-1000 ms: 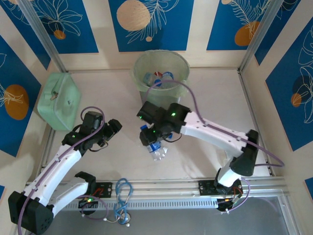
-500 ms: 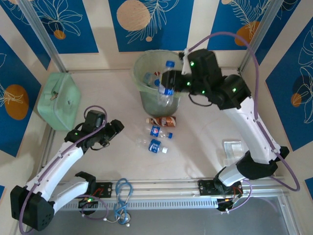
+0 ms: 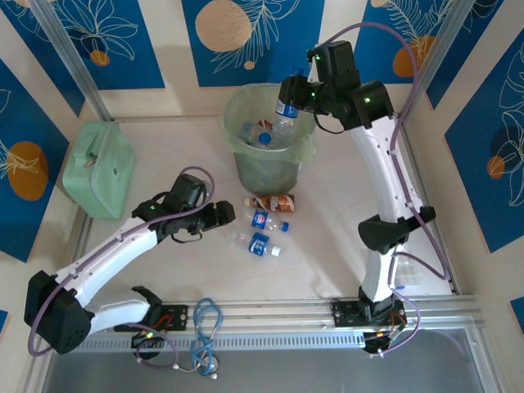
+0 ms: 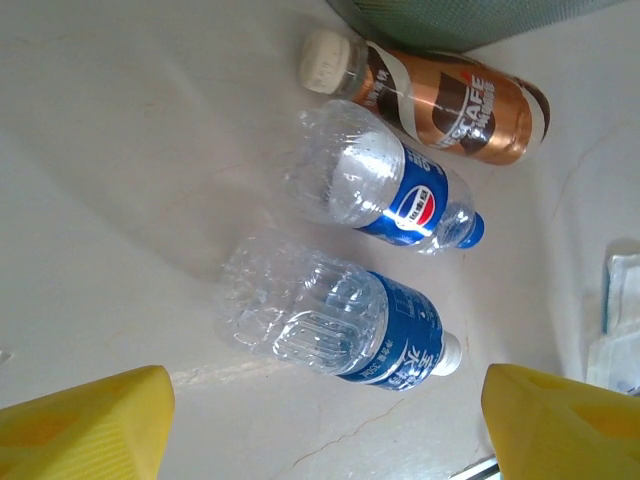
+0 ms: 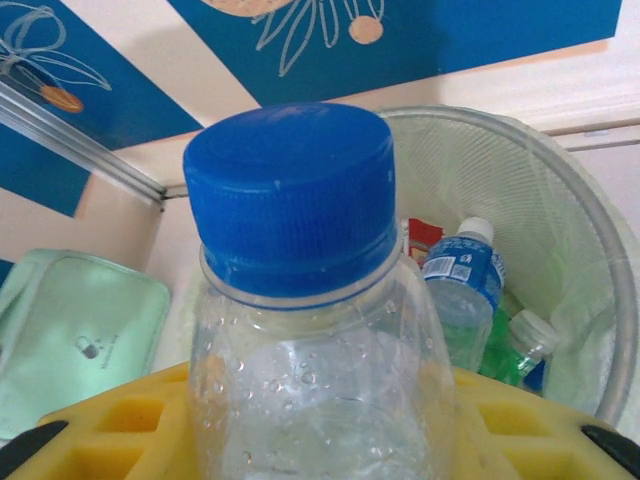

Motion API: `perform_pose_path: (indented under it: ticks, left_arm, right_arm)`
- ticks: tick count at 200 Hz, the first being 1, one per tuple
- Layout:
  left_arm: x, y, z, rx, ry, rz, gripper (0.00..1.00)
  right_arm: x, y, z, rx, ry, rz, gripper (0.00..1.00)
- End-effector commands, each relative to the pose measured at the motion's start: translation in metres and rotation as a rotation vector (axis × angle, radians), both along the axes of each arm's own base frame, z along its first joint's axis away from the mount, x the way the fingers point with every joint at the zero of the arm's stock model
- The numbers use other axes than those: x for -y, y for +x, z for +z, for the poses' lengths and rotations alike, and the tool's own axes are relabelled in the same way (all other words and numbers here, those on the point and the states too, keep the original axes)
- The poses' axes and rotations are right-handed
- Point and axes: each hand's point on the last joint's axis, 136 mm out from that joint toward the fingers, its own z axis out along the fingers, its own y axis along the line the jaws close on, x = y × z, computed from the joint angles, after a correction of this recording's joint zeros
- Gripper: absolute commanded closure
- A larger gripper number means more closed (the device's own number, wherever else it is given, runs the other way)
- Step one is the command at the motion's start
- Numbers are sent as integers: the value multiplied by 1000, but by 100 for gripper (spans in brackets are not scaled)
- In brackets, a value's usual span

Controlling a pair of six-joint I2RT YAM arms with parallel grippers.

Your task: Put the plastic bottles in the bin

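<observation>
Gripping a clear blue-capped bottle with the right gripper, yellow pads clenched on its body, over the far right rim of the bin. Showing several bottles already lying inside the bin's clear liner.

Holding the left gripper spread wide and empty, low over the table, just left of three bottles lying side by side near the bin: a brown bottle touching the bin's base, a blue-labelled one with a blue cap, and a white-capped one nearest.

Leaving a mint-green case at far left.
</observation>
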Motion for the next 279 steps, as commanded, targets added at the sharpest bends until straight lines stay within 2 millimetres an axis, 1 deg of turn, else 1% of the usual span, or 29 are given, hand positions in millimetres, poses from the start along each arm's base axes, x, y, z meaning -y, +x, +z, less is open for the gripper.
perform_pose_path:
  ticks: [1, 32, 62, 73, 95, 112, 139, 158, 193, 215, 238, 258, 279]
  left_arm:
    - [6, 0, 1, 25, 22, -58, 20]
    - [6, -1, -6, 10, 27, -51, 20]
    - [5, -3, -12, -4, 39, -50, 19]
    - [5, -3, -14, -8, 42, -46, 19]
    - [7, -5, -16, -16, 39, -42, 19]
    - [9, -4, -17, -22, 40, -42, 19]
    - [9, -5, -19, -31, 52, -36, 18]
    - [9, -5, -21, -38, 53, -25, 18]
    - [8, -5, -24, -51, 46, -2, 17]
    - [8, -5, -24, -56, 42, 8, 17]
    - [7, -6, -27, -70, 39, 26, 17]
    - [7, -7, -31, -87, 20, 62, 16]
    - [7, -6, -33, -97, -3, 95, 15]
  right_arm:
    - [3, 6, -3, -1, -27, 16, 54]
    - [8, 21, -24, -33, -78, -14, 54]
    - [13, 26, -38, -60, -116, -42, 50]
    - [16, 28, -41, -66, -124, -54, 47]
    - [21, 29, -44, -77, -129, -70, 36]
    - [25, 29, -45, -82, -133, -81, 30]
    - [29, 26, -40, -77, -127, -88, 28]
    - [30, 20, -31, -61, -114, -85, 28]
    - [27, 1, -11, -27, -100, -67, 28]
    - [24, -16, -1, -4, -102, -56, 29]
    - [20, -39, 8, 24, -104, -39, 29]
    - [16, -61, 4, 29, -135, -37, 29]
    - [8, -88, -7, 11, -137, -12, 32]
